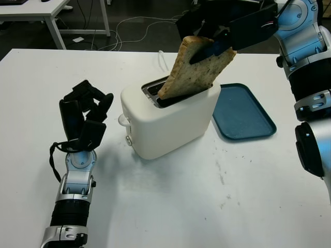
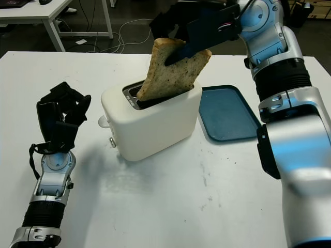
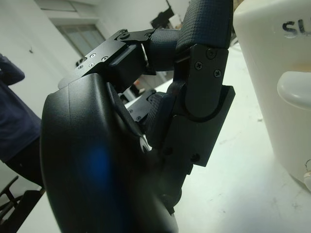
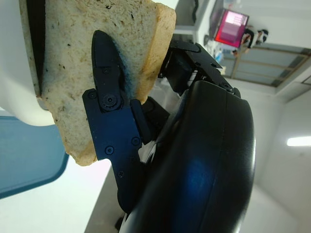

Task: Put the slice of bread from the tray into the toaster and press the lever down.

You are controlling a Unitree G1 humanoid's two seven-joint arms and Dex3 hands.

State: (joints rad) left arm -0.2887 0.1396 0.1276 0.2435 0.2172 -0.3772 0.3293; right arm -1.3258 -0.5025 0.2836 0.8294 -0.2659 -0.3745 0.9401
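A speckled slice of bread (image 1: 194, 70) stands tilted, its lower edge inside the slot of the white toaster (image 1: 170, 126) at the table's middle. My right hand (image 1: 207, 49) comes in from the far right above the toaster and is shut on the slice's upper part; a black finger (image 4: 109, 97) lies across the bread (image 4: 73, 58). The blue tray (image 1: 243, 113) lies just right of the toaster with nothing on it. The toaster's lever (image 1: 123, 120) sticks out of its left end. My left hand (image 1: 85, 116) is held upright left of the toaster, fingers curled, holding nothing.
The white table (image 1: 207, 206) has free room in front of the toaster. A white cord (image 1: 163, 57) runs off behind the toaster. Beyond the far edge are floor cables (image 1: 124, 31) and another table's leg (image 1: 51, 26).
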